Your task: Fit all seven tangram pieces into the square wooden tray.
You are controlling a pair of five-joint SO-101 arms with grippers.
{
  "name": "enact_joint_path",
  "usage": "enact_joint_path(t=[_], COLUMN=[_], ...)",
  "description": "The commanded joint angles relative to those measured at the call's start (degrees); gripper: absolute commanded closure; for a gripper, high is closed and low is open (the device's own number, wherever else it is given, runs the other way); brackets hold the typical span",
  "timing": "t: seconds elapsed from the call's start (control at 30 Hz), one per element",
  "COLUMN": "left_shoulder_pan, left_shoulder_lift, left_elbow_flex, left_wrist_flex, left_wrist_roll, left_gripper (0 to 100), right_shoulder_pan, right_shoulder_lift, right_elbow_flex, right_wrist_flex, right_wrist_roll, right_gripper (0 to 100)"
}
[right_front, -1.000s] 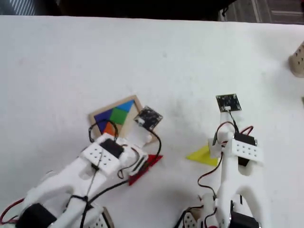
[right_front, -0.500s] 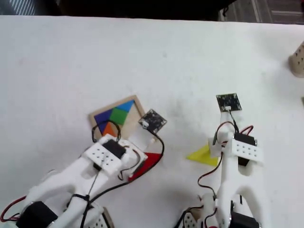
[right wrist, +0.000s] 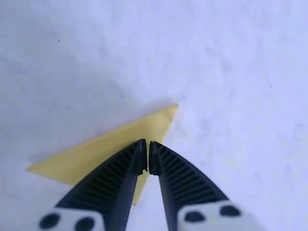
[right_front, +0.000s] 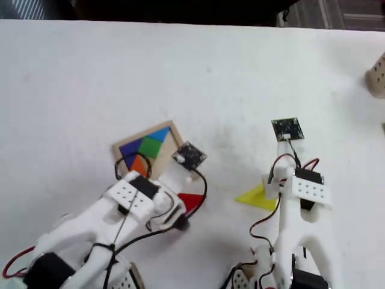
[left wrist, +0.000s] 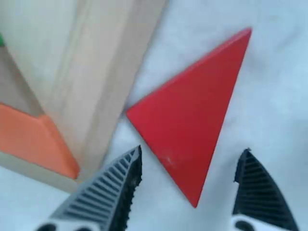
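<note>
The square wooden tray [right_front: 172, 130] holds blue, green and orange pieces [right_front: 139, 162]; its rim [left wrist: 110, 82] and the orange piece [left wrist: 33, 139] also appear in the left wrist view. A red triangle [left wrist: 192, 115] lies flat on the white table just outside that rim, seen in the high view as the red triangle [right_front: 192, 200]. My left gripper [left wrist: 191, 153] is open, its fingers on either side of the triangle's nearest corner. A yellow triangle [right wrist: 96, 154] lies beside the right arm, and my right gripper [right wrist: 147, 149] is shut directly over it.
The left arm [right_front: 129, 201] covers the tray's near corner. The right arm [right_front: 298, 192] stands next to the yellow triangle [right_front: 255, 197]. A pale pegged object [right_front: 377, 75] sits at the far right edge. White table stretches wide behind the tray.
The red triangle has stayed where it was, but shows less from under the arm. The right arm has stayed still.
</note>
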Motion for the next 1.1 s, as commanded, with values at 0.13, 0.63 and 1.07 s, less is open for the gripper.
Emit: enact_joint_path(t=[0.13, 0.63, 1.07], left_shoulder_pan=[-0.5, -1.3, 0.7], left_shoulder_lift=[-0.4, 17.8, 16.4], left_elbow_flex=[-1.6, -16.4, -14.9], left_wrist_flex=[-1.1, 1.2, 1.2], left_wrist_roll=[-1.8, -3.8, -11.3], left_gripper=[65, 65, 65], right_shoulder_pan=[-0.6, -0.6, -0.6], right_shoulder_lift=[-0.8, -0.8, -0.9], right_elbow_flex=[-0.3, -0.2, -0.2], right_wrist_flex=[-0.7, -0.6, -0.5], right_wrist_roll=[1.1, 1.1, 1.2], right_gripper=[97.9, 97.9, 97.9])
